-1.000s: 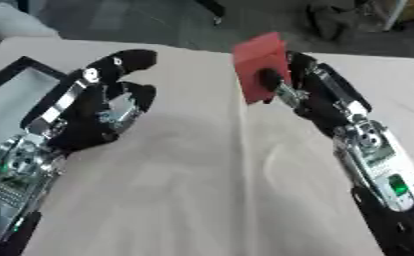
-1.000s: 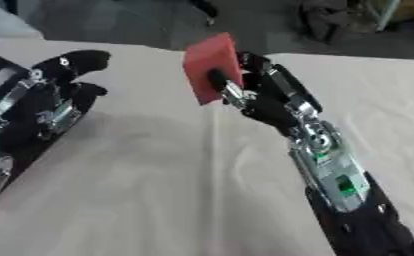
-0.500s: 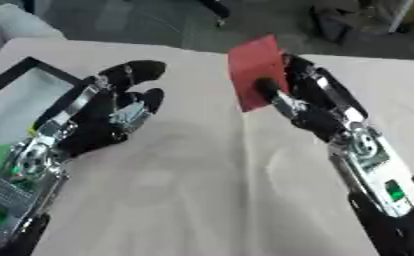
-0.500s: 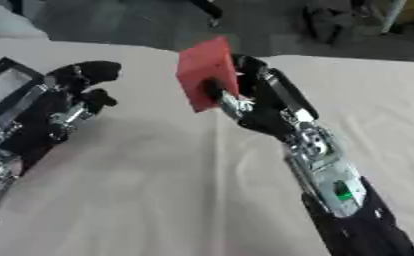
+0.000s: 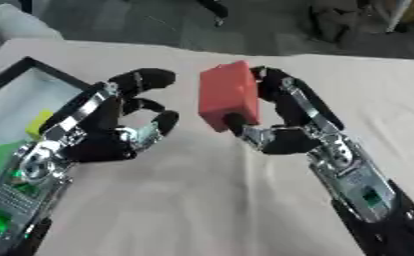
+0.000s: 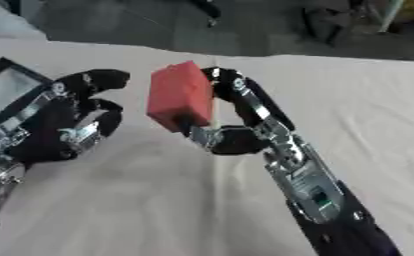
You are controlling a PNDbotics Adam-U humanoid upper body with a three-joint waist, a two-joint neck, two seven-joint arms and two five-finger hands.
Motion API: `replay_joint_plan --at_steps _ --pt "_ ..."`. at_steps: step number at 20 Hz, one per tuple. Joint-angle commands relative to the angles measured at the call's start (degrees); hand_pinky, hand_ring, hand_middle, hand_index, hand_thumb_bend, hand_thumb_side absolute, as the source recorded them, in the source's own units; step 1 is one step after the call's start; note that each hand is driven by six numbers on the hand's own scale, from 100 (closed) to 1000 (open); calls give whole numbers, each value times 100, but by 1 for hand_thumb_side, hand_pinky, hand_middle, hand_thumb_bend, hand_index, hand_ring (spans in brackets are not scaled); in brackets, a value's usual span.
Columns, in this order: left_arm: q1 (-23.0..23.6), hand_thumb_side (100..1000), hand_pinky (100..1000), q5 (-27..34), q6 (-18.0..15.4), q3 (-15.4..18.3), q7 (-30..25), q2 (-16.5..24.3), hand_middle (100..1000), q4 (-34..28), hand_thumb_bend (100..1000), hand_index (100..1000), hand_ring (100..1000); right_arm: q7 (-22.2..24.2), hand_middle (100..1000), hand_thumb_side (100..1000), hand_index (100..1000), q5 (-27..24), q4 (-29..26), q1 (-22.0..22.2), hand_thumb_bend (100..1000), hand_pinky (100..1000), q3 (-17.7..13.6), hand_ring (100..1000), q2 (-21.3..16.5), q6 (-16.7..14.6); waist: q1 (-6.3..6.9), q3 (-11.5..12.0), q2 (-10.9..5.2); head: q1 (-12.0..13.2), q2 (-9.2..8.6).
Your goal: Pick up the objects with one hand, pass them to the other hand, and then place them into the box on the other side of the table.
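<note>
A: Where is your red rectangular block [image 5: 229, 95]?

B: At the centre of the view, lifted off the cream cloth-covered table [image 5: 210, 210]. Your right hand [image 5: 285, 122] holds it: the thumb presses its lower front face and the fingers [image 5: 285, 90] curl behind its right side, so the block is pinched between them. The block stands tilted, its top leaning toward 11 o'clock.

A: And your left hand [image 5: 114, 127]?

B: It lies at 9 o'clock from the block, near it but apart; a strip of table shows between them. Its palm faces the block. The fingers are spread and bent into an open cup, holding nothing, and the uppermost fingertip [image 5: 154, 77] reaches toward the block's left face without touching it.

A: What lies beyond the hands?

B: At 9 o'clock, at the view's left edge, you see the black-rimmed shallow box with a pale floor [image 5: 35, 67]. Inside it, partly hidden by your left forearm, are a small yellow piece [image 5: 38, 123] and a green piece [image 5: 2, 155]; their shapes cannot be made out. At 12 o'clock, past the table's far edge, is a dark floor [image 5: 158, 20].
</note>
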Motion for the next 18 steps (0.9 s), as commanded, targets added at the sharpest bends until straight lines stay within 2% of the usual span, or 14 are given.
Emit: replay_joint_plan --at_steps 1,5,10,14,18 --pt "-99 350 794 -174 -11 -23 -89 40 866 -139 341 843 944 -121 265 277 458 54 3 -96 100 615 52 419 2 -68 -9 3 -67 -88 34" --pt "-101 332 799 -389 -70 -72 -200 48 867 -172 378 843 946 -156 263 278 457 64 40 -110 100 615 143 417 14 -89 -5 2 -60 -107 30" --pt "-107 333 802 -643 -140 -89 -284 44 869 -193 408 848 947 21 261 274 456 139 74 -120 100 615 202 416 25 -84 -3 2 -65 -87 26" --pt "-110 371 800 -781 -100 -112 -237 46 869 -160 449 883 945 114 258 284 455 123 86 -124 100 613 225 412 26 -78 -2 2 -60 -83 12" --pt "-120 400 813 -905 -91 -168 -140 44 877 -168 470 881 954 198 256 295 454 84 102 -130 100 612 259 409 28 -67 -1 2 -55 -75 6"
